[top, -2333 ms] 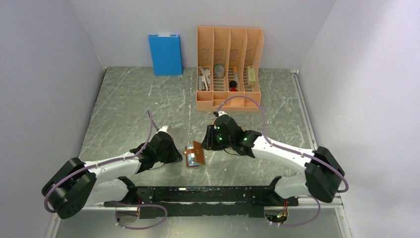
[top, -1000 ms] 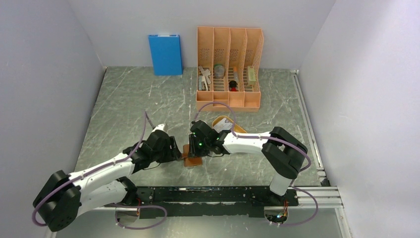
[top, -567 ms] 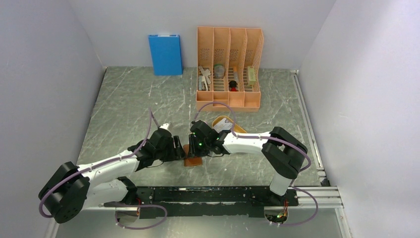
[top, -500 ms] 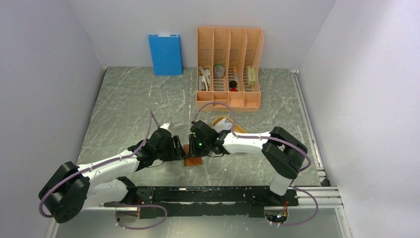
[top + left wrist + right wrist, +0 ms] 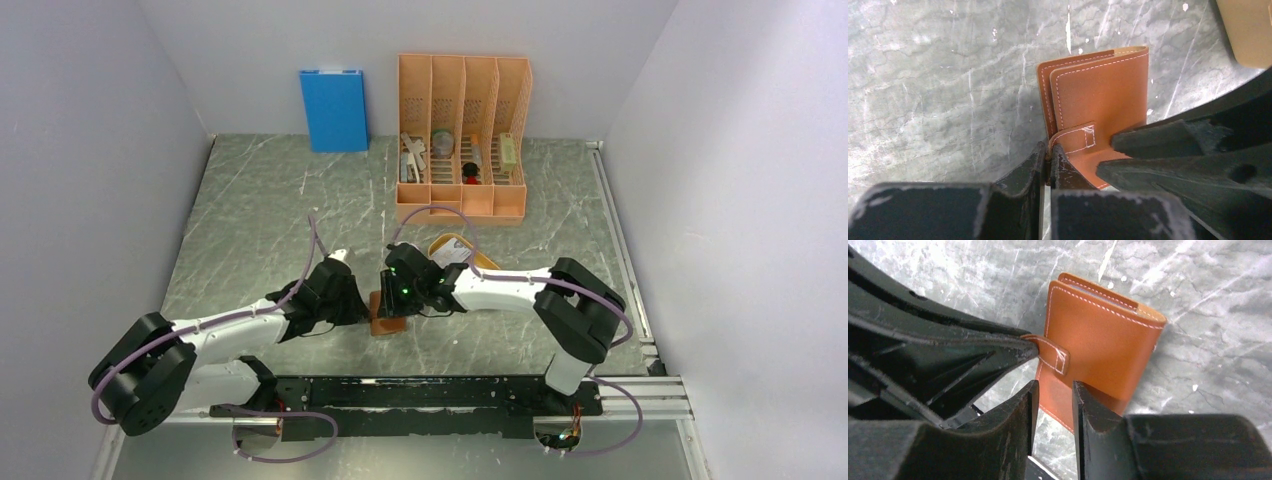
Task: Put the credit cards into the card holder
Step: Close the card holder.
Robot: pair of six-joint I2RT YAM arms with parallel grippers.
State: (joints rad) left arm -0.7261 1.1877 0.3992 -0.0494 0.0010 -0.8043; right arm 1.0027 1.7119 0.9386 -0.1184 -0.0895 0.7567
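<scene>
A brown card holder, folded shut, sits toward 6 o'clock on the grey marbled desk, between two robot arms. The left fingers, reaching in from 9 o'clock, are pinched tight on its snap tab. The right fingers, coming from 3 o'clock, stand narrowly apart over the cover's lower edge, with no clear grip. An orange tray lies at 1 o'clock from the holder.

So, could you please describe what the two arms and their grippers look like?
Both the left arm and right arm have white shells with bulky black joints, and mauve cables loop along them. The left gripper and right gripper are matt black with tapered, scuffed fingers. Small green lights glow beside the right gripper.
</scene>
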